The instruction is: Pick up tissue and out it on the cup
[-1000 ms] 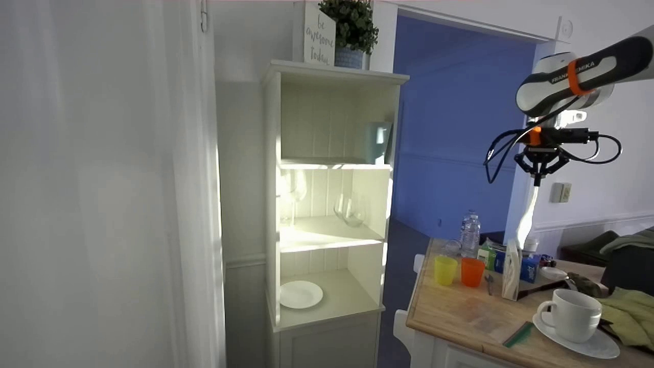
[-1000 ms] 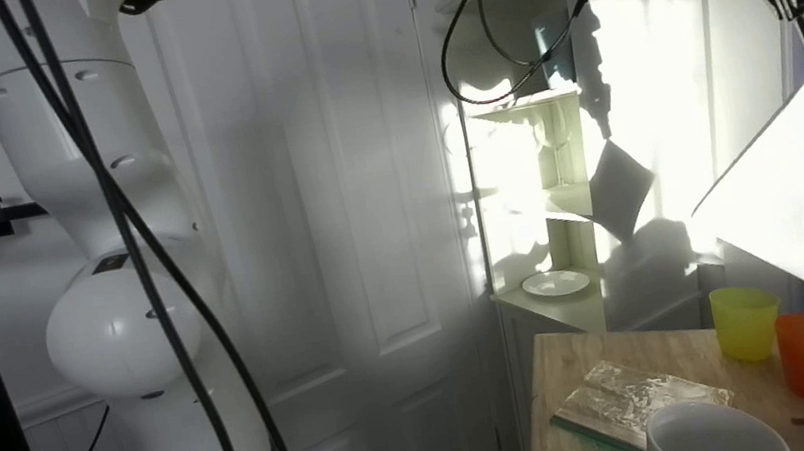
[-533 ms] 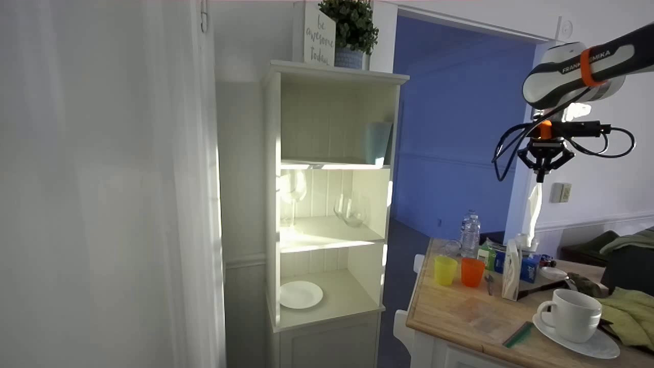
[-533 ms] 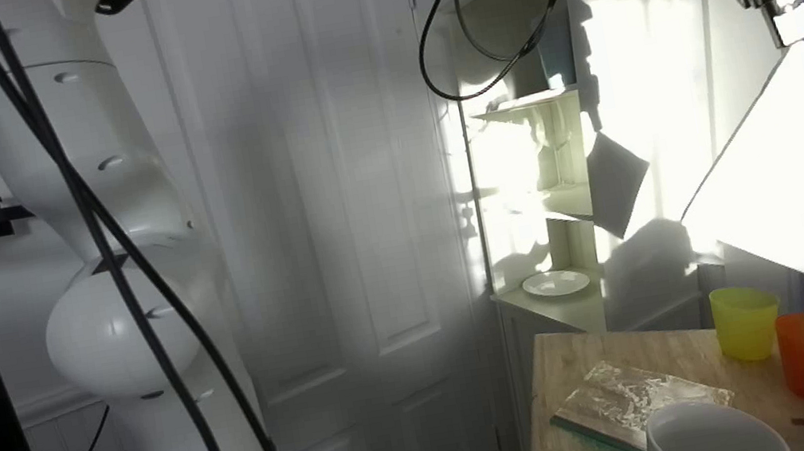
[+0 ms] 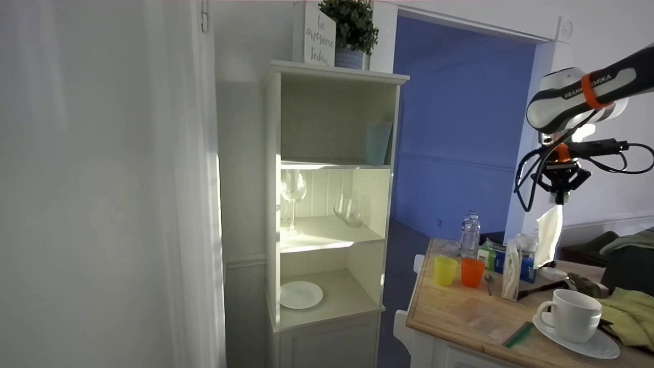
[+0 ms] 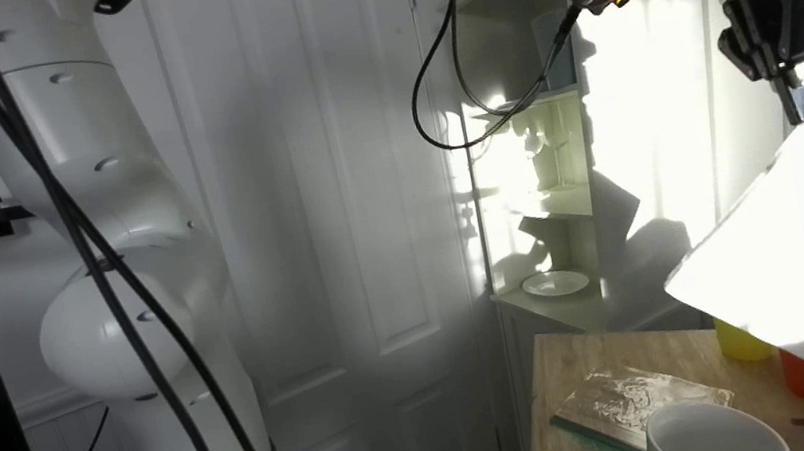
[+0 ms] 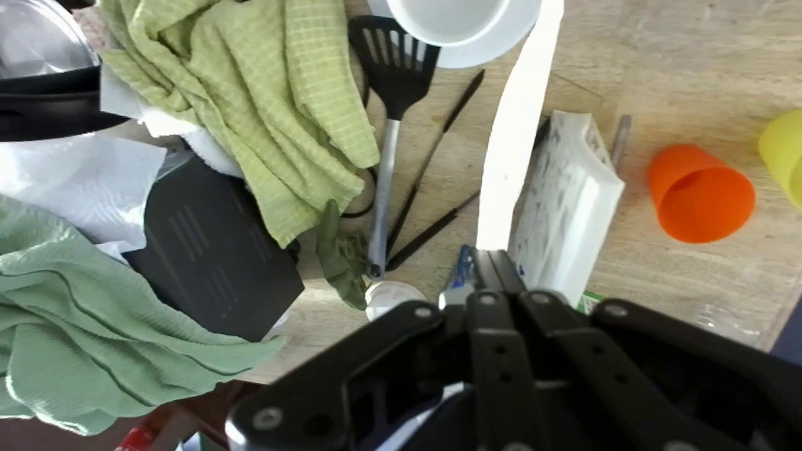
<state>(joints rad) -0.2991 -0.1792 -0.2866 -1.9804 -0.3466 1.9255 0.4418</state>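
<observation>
The carrying step appears to be in hand. A limp, squarish white paper tissue (image 6: 792,244) is grasped near one corner by the black two-fingered tool (image 7: 493,252), whose jaws are clenched on it. The tissue is held in the air, hanging above the pale wooden surface (image 5: 449,306). The wide white ceramic cup (image 5: 577,317) with a side handle is seen upright on a white saucer (image 5: 605,345); in an exterior view a gap is shown between the cup's rim and the tissue's lower edge. In the wrist view the tool's tips appear beside an upright white block (image 7: 567,207) with a patterned face, not over the cup.

The pick-up is judged done and the placing not yet made. A sideways move toward the cup seems to be called for, until the tissue is centred over the rim; a slow lowering and a release would then be needed. Since only a corner is pinched, a swing or a slide off one side could be expected if the release is made off-centre.
</observation>
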